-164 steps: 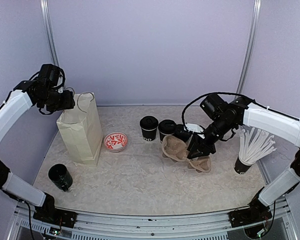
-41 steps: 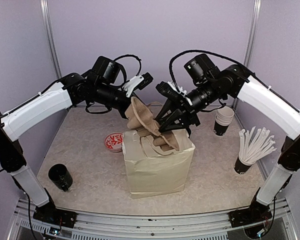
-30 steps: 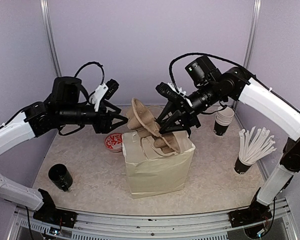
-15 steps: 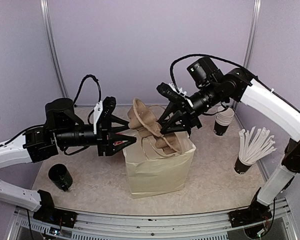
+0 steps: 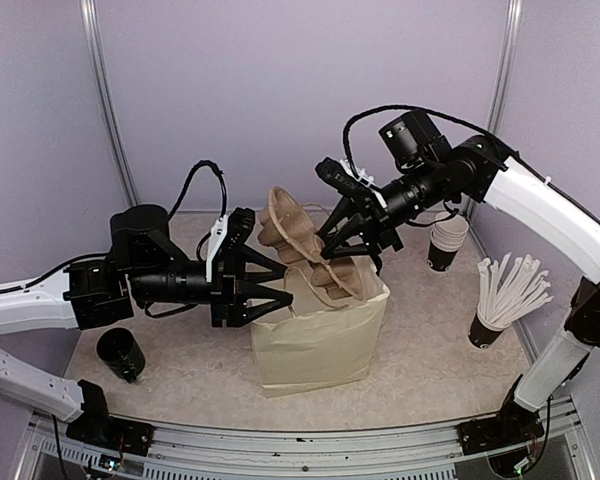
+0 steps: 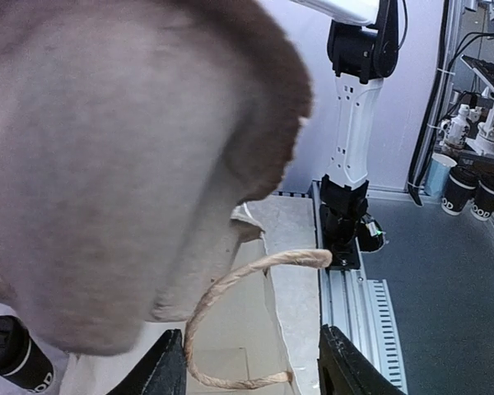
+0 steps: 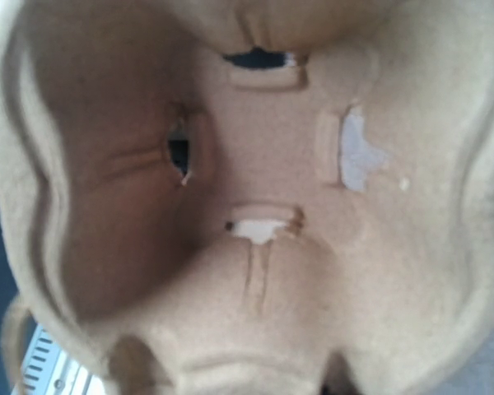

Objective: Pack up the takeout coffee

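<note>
A brown paper bag (image 5: 315, 345) stands open mid-table. My right gripper (image 5: 348, 238) is shut on a tan pulp cup carrier (image 5: 292, 232), which it holds tilted over the bag's mouth with the lower end inside. That carrier (image 7: 255, 197) fills the right wrist view and hides the fingers there. At the bag's upper left edge my left gripper (image 5: 272, 285) is open. In the left wrist view the bag's twisted paper handle (image 6: 230, 309) curls between the left gripper's (image 6: 251, 370) fingers, untouched. One lidded black takeout coffee (image 6: 12, 354) shows at the bottom left of that view. The top view hides it.
A lidless black cup (image 5: 120, 355) sits at the front left. A nested stack of black cups (image 5: 445, 240) stands at the back right. Nearer on the right is a black cup of white sticks (image 5: 505, 295). The carrier (image 6: 107, 164) blocks most of the left wrist view.
My left arm has swung to the right, and its open gripper is now at the bag's left rim. The right gripper has lifted the carrier over the bag.
</note>
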Robot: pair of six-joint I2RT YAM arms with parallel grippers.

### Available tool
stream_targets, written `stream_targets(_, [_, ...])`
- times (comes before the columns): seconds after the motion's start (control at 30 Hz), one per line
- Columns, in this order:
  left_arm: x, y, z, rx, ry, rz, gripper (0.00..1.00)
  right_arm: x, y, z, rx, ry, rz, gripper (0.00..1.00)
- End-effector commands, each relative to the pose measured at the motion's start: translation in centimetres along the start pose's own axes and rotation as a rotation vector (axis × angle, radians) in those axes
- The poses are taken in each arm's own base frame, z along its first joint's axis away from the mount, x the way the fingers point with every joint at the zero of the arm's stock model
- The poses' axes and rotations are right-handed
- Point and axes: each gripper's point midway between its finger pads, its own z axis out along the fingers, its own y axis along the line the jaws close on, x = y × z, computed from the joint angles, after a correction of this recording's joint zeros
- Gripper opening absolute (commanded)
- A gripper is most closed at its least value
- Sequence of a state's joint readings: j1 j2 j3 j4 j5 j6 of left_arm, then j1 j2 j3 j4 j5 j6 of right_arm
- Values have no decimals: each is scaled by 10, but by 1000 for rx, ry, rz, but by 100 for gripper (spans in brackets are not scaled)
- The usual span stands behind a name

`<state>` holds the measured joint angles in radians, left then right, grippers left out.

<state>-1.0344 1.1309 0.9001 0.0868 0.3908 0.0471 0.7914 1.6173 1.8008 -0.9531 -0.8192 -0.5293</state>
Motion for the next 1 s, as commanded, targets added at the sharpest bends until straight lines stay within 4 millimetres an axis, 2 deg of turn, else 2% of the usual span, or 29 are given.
stream_targets(0.0, [-5,-22,7,86,5,-25,51,-2,-5,-8,45,-10,11,28])
stream_targets(0.17, [-2,-45,13,164,37,-45,44,6,-5,-6,45,6,25,29])
stream_targets(0.3, [-9,-47,12,135,37,-58,43,18,3,-4,9,37,15,29])
stream_targets(0.37, [-12,-48,9,115,46,-58,47,24,9,-3,-20,55,14,29])
stream_targets(0.47, [-29,-53,1,87,36,-37,53,30,16,-2,-51,73,9,28])
stream_targets(0.63, [-69,-58,-19,54,-5,8,57,34,19,-3,-61,90,-8,28])
stream_targets(0.83, [-103,-44,-44,-60,-74,59,57,15,29,-14,-78,47,-62,29])
stream_targets(0.87, [-106,-37,-47,-104,-83,59,58,13,31,-16,-78,45,-67,29])
stream_targets(0.9, [-109,-25,-52,-174,-91,51,63,12,32,-18,-76,43,-71,29])
stream_targets(0.97, [-110,7,-63,-355,-94,23,72,14,34,-19,-73,47,-74,29])
